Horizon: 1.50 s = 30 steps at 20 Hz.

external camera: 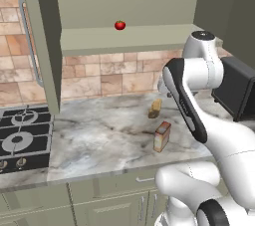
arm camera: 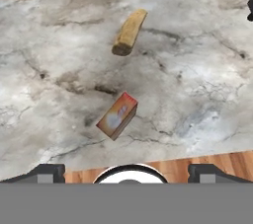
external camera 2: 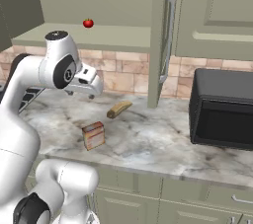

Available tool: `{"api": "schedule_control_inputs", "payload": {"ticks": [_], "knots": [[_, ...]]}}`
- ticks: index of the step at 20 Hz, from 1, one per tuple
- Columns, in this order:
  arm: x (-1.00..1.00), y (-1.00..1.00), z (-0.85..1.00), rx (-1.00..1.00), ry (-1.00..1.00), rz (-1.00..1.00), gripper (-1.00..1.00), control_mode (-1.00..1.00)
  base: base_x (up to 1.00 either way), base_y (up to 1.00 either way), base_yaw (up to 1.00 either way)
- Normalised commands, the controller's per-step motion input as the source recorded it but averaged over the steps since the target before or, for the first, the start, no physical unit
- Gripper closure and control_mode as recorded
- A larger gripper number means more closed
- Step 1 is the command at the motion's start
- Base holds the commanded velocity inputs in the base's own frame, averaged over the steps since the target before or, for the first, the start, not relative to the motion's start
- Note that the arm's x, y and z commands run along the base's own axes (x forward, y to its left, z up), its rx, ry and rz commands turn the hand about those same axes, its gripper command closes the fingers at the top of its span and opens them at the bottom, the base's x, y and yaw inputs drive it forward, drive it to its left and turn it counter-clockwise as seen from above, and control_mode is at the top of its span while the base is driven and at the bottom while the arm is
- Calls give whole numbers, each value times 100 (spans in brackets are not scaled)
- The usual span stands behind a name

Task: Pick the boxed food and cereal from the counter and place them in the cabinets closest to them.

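Box (arm camera: 117, 116) of food stands on the worktop (external camera: 99, 135) near its front edge, below the open cabinet (external camera: 134, 38), with the jaws released wide above, likely lining up for a pick.

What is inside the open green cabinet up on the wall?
One small red tomato sits on the shelf of the open cabinet, near the back. The rest of the visible shelf is bare. The door and the robot's arm hide its far ends.
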Motion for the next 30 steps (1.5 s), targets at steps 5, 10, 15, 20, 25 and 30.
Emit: {"api": "schedule_control_inputs", "payload": {"ticks": [5, 10, 15, 20, 25, 30], "knots": [[0, 0, 0, 0, 0, -3, -100, -100, 0, 0, 0], [0, 0, -15, 0, 0, 0, -100, -100, 0, 0, 0], [0, 0, -24, 0, 0, 0, -100, -100, 0, 0, 0], [0, 0, -30, 0, 0, 0, -100, -100, 0, 0, 0], [0, 0, -29, 0, 0, 0, -100, -100, 0, 0, 0], [0, 1, -28, 0, 0, 0, -100, -100, 0, 0, 0]]}}
